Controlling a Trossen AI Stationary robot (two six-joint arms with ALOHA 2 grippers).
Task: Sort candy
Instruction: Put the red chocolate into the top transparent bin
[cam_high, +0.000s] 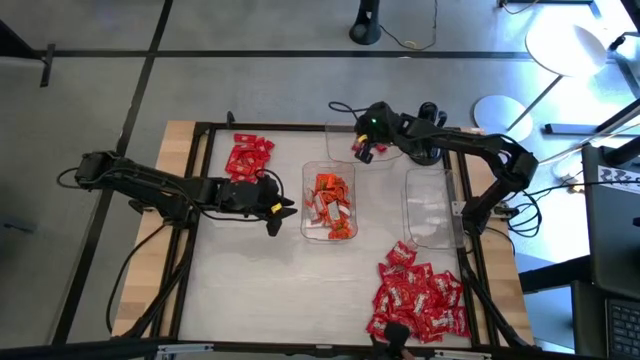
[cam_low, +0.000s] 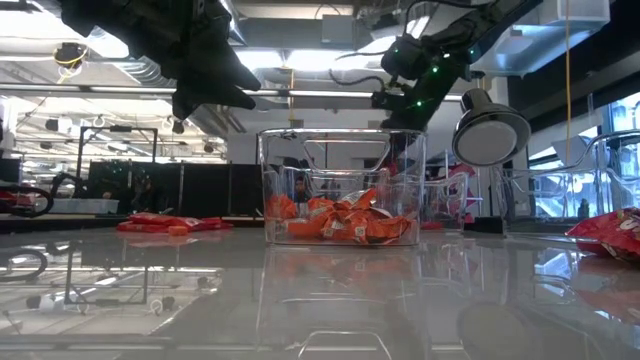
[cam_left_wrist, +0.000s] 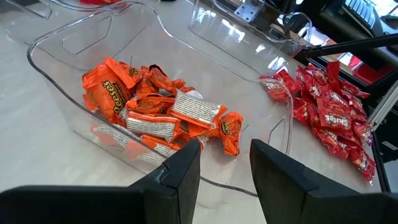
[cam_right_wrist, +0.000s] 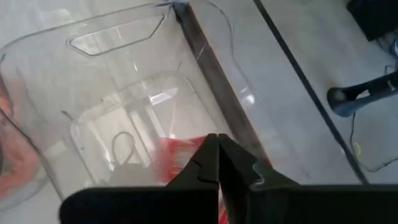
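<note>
Left gripper (cam_high: 283, 210) hung just beside the middle tray's (cam_high: 311, 176) left wall, jaws parted a moderate gap, nothing between them. Right gripper (cam_high: 364, 150) sat above the far clear tray (cam_high: 338, 131), fingers pressed together on a red candy (cam_right_wrist: 176, 157). Orange candy (cam_high: 330, 204) filled the middle tray; a red pile (cam_high: 246, 158) lay far-left, a bigger red heap (cam_high: 417, 300) near-right. The right-hand tray (cam_high: 430, 208) stood apart; bare tabletop stretched across the near-left.
</note>
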